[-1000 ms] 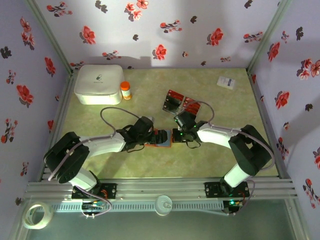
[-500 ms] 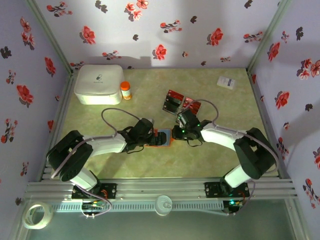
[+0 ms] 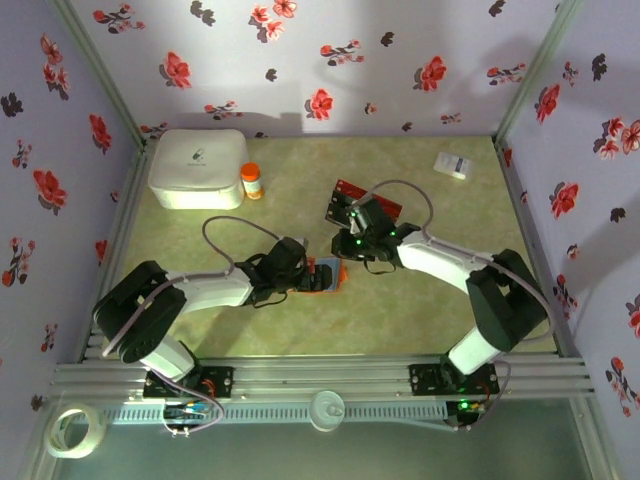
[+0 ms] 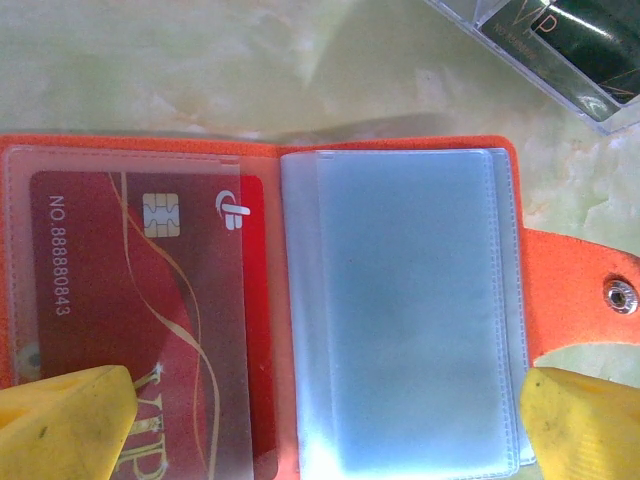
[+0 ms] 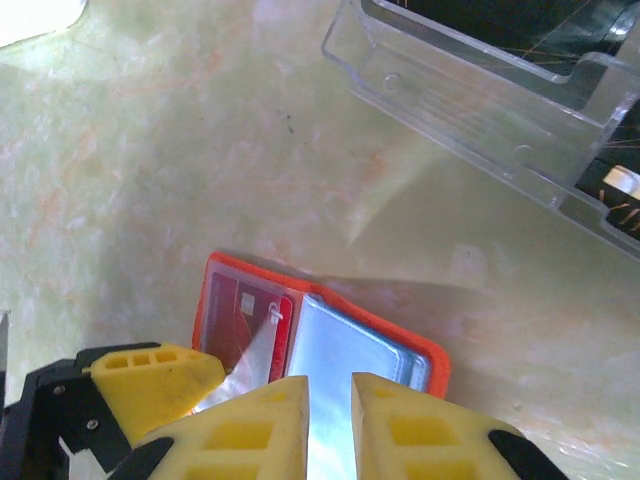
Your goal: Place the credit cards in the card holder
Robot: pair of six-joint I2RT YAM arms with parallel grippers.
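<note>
The small orange folding card holder (image 3: 327,276) lies open in the middle of the pale green tabletop (image 3: 250,330), with a red chip card (image 4: 130,300) in its left clear sleeve. The left fingers (image 4: 65,420) are spread wide across it. The right fingers (image 5: 250,430), close by, are barely parted and pinch nothing.

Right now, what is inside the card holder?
One red card sits in a clear sleeve of the card holder. The bluish sleeves beside it look empty; anything behind them is covered.
</note>
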